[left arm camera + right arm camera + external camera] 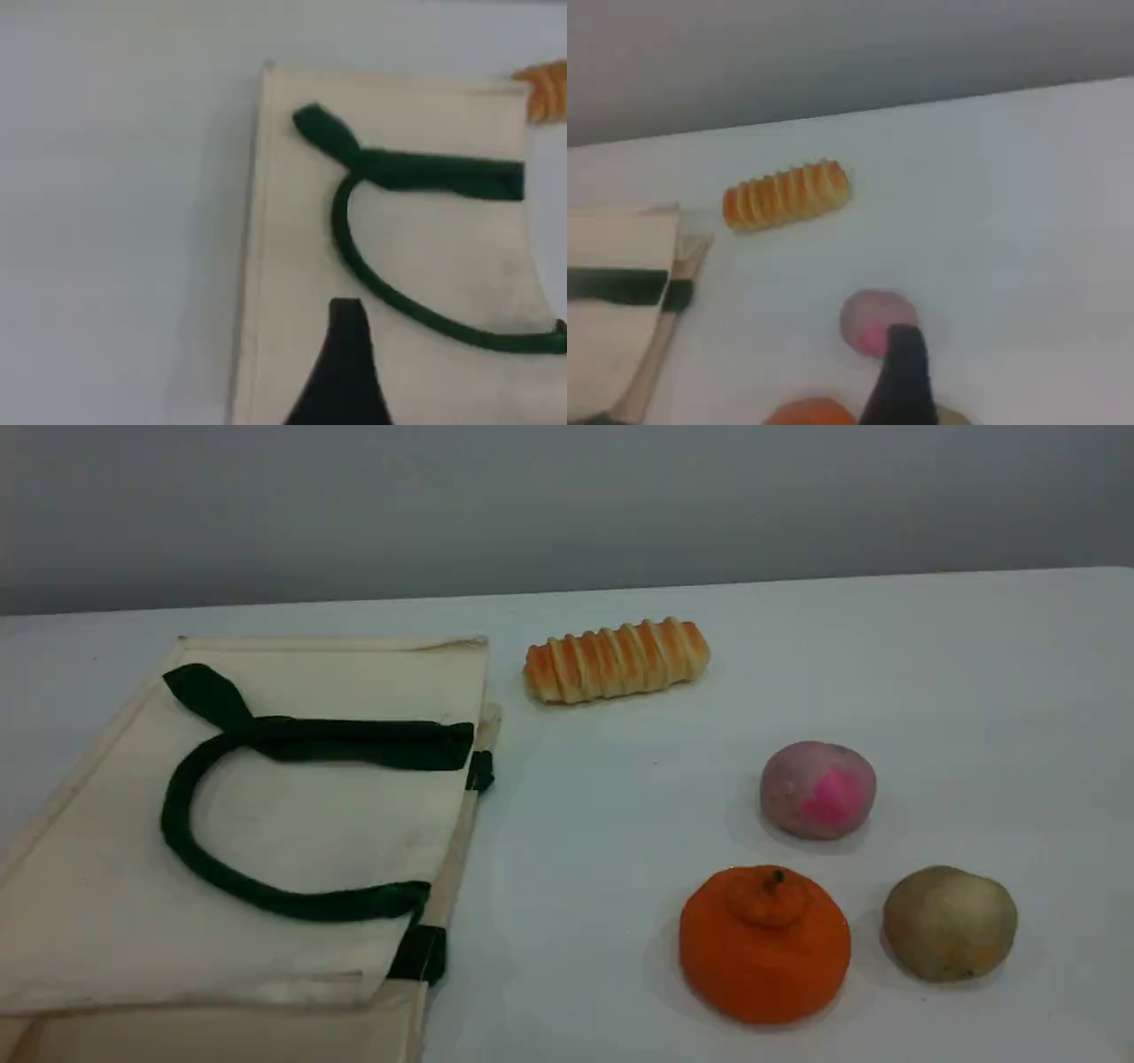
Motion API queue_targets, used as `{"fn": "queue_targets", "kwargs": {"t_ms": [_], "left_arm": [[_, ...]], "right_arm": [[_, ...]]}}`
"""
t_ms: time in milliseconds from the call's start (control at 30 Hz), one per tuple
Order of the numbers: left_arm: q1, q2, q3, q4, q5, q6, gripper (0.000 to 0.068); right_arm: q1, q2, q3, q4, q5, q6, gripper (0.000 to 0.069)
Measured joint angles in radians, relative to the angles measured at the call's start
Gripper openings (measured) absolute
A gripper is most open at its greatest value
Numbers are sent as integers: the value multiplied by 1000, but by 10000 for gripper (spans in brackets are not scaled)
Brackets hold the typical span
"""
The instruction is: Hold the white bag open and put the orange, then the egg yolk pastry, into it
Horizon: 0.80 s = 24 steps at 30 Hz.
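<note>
The white bag [106,903] lies flat on the left of the table, its green handle [177,824] looped on top and its rim with green tabs facing right. The orange [764,943] sits at the front right, with a potato just right of it. Neither arm shows in the scene view. In the left wrist view one dark fingertip [344,354] hangs above the bag [425,266], holding nothing. The right wrist view has its dark fingertip [902,372] over the pinkish ball's lower right edge, also empty.
A long golden striped bread roll [617,660] lies just right of the bag's far right corner. A pinkish ball with a bright pink spot [817,789] sits behind the orange. The table's far edge meets a grey wall.
</note>
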Motion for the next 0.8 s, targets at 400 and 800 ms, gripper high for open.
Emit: {"fn": "queue_targets", "kwargs": {"t_ms": [400,800], "left_arm": [[0,493,-81,9,-178,-51,547],[0,916,-243,0,-257,-61,547]], "right_arm": [[0,441,-10,249,-240,-172,554],[0,744,-134,515,-276,-401,554]]}}
